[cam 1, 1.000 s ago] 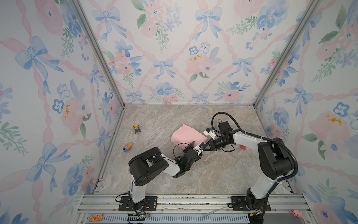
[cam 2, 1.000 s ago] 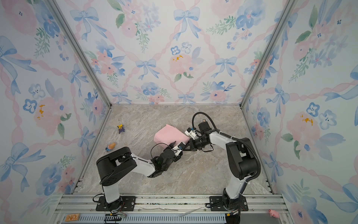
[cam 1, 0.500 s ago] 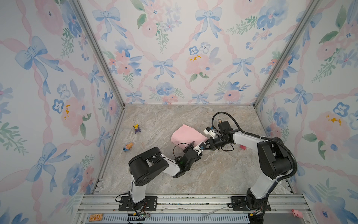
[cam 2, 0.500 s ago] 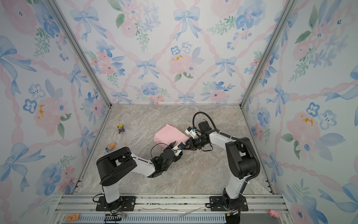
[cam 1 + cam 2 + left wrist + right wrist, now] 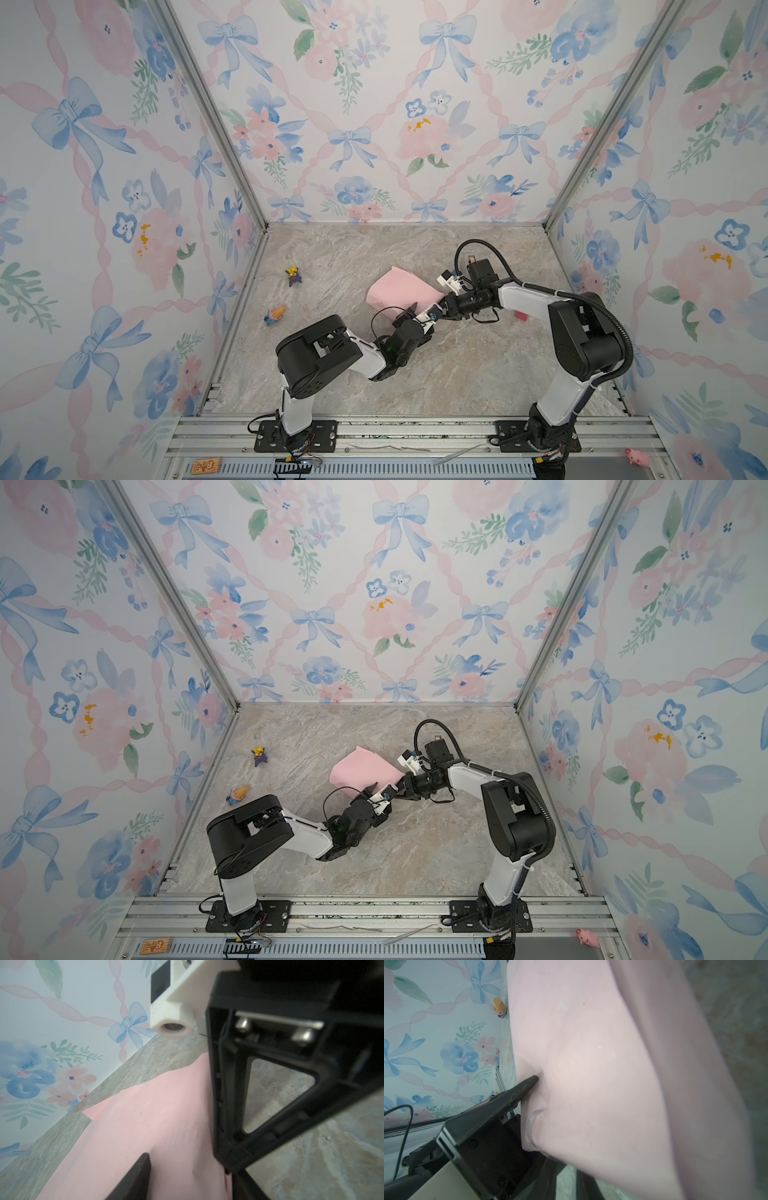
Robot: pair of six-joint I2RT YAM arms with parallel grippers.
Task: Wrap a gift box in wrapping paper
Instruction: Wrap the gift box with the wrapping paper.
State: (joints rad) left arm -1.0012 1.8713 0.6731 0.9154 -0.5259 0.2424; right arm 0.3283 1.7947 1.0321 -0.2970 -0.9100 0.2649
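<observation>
The wrapping paper [image 5: 399,290] [image 5: 362,767] lies pale pink side out, folded into a bundle at mid-table. The gift box is hidden under it. My left gripper [image 5: 419,312] [image 5: 188,1167] straddles the bundle's near end, shut on the wrapping paper. One of its fingers [image 5: 527,1086] dents the sheet. My right gripper [image 5: 439,309] [image 5: 566,1169] meets it from the right at the same corner. Its jaws stand a little apart, open, with bare table showing between them, and the paper's edge hides their tips. A clear curved strip [image 5: 534,1124] sits on that corner.
A purple and yellow figurine [image 5: 294,275] and an orange toy [image 5: 275,314] lie near the left wall. A small pink thing [image 5: 520,316] rests beyond the right arm. A pink pig [image 5: 638,457] sits on the front rail. Patterned walls close in three sides.
The right gripper's jaws have parted slightly at the paper's corner. Both arms and the bundle stay where they were.
</observation>
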